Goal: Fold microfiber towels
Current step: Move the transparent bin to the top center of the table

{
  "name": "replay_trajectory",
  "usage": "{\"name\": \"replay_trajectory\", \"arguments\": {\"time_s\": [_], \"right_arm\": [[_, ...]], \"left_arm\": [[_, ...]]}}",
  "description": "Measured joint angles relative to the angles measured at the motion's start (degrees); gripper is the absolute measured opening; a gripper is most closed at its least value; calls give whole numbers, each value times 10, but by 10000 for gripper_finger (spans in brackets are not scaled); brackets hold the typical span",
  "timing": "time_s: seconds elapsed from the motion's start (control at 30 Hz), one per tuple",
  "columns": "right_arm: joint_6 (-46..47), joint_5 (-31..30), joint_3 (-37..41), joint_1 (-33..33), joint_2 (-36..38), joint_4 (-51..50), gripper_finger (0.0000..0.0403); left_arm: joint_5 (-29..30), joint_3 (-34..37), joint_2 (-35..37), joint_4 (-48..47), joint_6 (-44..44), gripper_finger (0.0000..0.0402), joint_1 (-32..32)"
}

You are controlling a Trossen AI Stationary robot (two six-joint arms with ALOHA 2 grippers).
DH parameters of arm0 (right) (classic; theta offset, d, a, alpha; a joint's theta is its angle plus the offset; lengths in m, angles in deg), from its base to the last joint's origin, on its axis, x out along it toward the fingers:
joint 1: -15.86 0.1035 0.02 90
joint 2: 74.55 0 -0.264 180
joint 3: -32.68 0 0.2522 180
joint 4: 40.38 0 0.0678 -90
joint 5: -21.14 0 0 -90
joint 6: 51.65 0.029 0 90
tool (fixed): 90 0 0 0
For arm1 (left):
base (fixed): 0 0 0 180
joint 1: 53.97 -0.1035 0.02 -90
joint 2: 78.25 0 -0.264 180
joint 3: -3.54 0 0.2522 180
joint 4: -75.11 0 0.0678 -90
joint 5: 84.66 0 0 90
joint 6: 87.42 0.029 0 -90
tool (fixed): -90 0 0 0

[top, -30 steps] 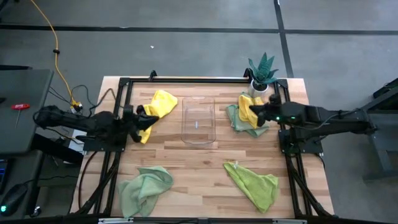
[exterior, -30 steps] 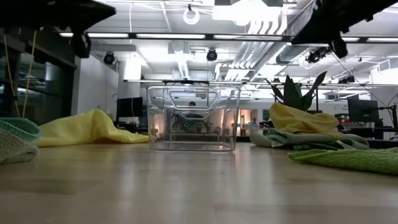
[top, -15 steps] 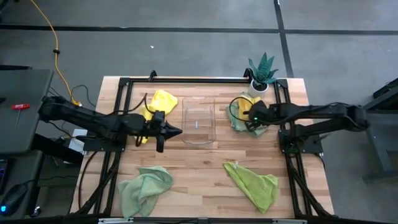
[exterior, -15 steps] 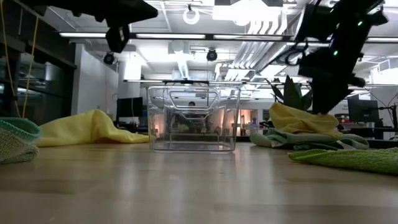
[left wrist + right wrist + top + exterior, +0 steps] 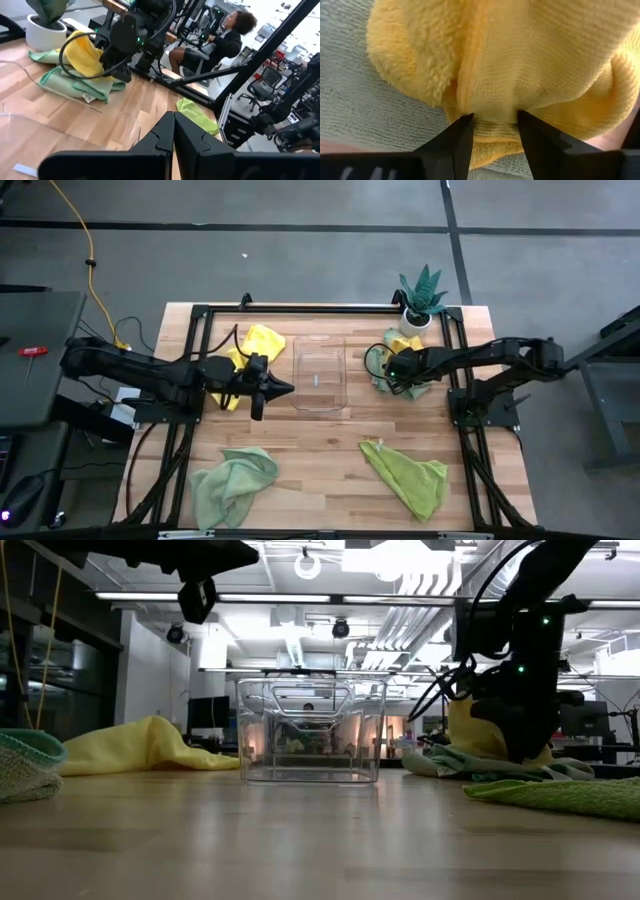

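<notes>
Five soft microfiber towels lie on the pale wooden worktop [image 5: 320, 440] around one clear plastic bin [image 5: 319, 374]. A bright yellow towel [image 5: 262, 342] sits to the left of the bin. To the right of the bin a second bright yellow towel [image 5: 520, 60] is heaped on a pale mint green towel [image 5: 75, 85]. Toward the front edge, left of the bin, lies another pale mint green towel [image 5: 233, 483], and to the bin's right a lime green towel [image 5: 412, 478]. One spiky green potted plant [image 5: 421, 295] stands behind the right-hand heap.

The right gripper [image 5: 494, 131] is down on that heap, its fingers [image 5: 455, 142] parted around a fold of the yellow towel, pressing into the pile; whether they truly pinch it is hard to judge. The left gripper [image 5: 173, 131] hovers just left of the bin, fingers clenched together, holding nothing.

In the low view the right arm hides much of the heap. A seated person [image 5: 220, 42] shows beyond the worktop.
</notes>
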Motion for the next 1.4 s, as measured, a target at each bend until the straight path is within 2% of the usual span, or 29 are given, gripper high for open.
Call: {"name": "replay_trajectory", "arguments": {"time_s": [0.1,0.3,0.37,0.53,0.67,0.77,0.93,1.03,1.23,1.4], "right_arm": [[0,4,-7,0,5,-9,123],[-26,4,-43,0,20,-35,22],[-36,4,-56,0,24,-45,7],[-59,5,-105,0,25,-89,6],[-112,35,-165,0,30,-125,3],[-160,78,-217,0,44,-134,2],[-234,190,-300,0,66,-133,1],[-251,230,-331,1,74,-135,1],[-246,215,-347,0,77,-146,0],[-245,212,-347,0,77,-150,0]], "left_arm": [[0,0,9,0,0,0,-5],[0,0,26,-2,0,0,-19],[-4,0,30,-2,0,0,-23],[-27,0,45,-1,0,0,-33],[-30,0,55,-1,0,0,-34],[-31,0,56,-1,0,0,-34],[-31,0,42,-3,0,0,-24],[-38,0,18,-5,-6,0,-5],[-84,-4,-73,-4,-15,0,56],[-103,-51,-181,-33,9,0,91]]}}
